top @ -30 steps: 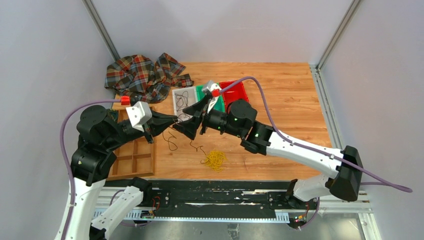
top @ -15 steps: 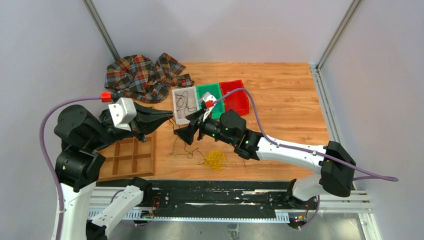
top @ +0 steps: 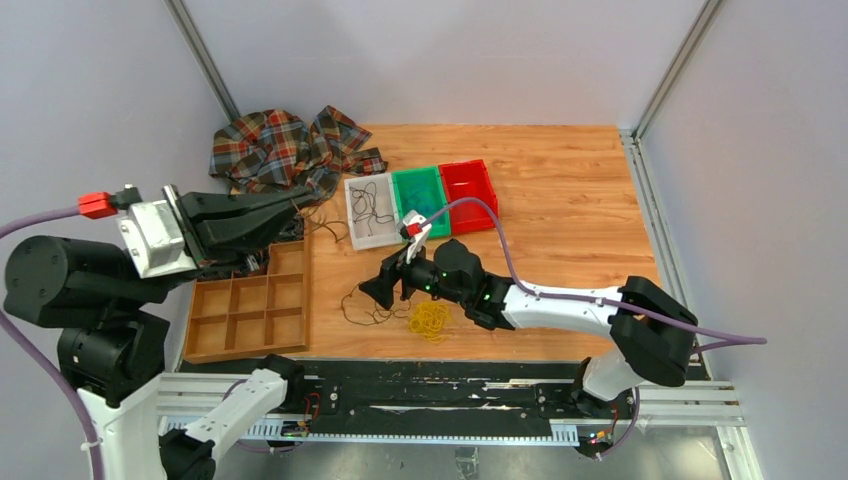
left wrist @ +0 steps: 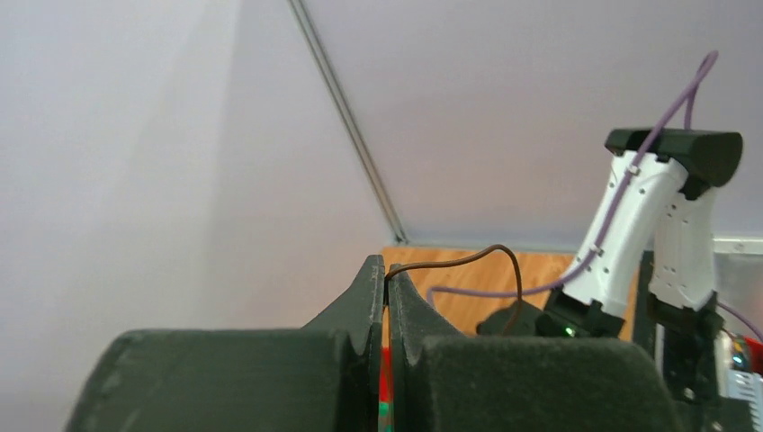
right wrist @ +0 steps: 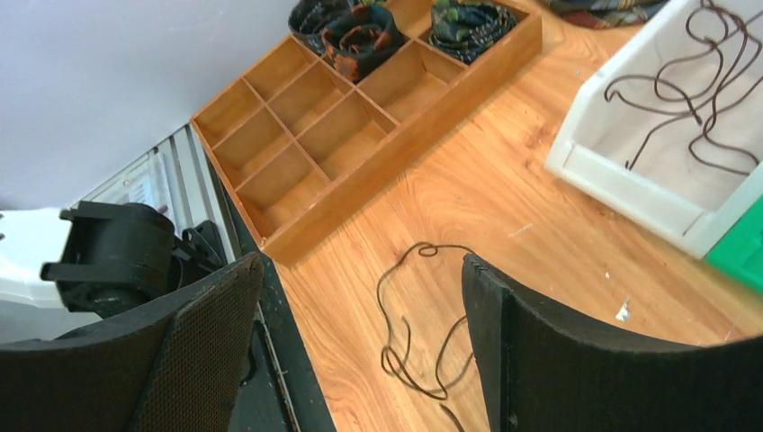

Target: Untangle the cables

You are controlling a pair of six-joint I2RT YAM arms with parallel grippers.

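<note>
My left gripper (top: 300, 203) is raised high over the table's left side. In the left wrist view the left gripper (left wrist: 387, 274) is shut on a thin brown-black cable strand (left wrist: 468, 259) that arcs away to the right. My right gripper (top: 376, 290) is low over the table and open, as the right wrist view (right wrist: 360, 270) shows. A thin dark cable (right wrist: 423, 324) lies looped on the wood between its fingers, untouched; it also shows in the top view (top: 365, 308). A yellow cable bunch (top: 432, 318) lies just right of it.
A white bin (top: 352, 228) holding dark cables, a green bin (top: 420, 190) and a red bin (top: 470, 186) stand mid-table. A wooden compartment tray (top: 250, 305) sits at the left, with dark coiled bundles (right wrist: 360, 31) in its far cells. A plaid cloth (top: 285, 150) lies at the back left.
My left arm has swung up and back to the left, its gripper still shut on the strand. My right gripper has dropped toward the near table edge; the dark cable now lies slack.
</note>
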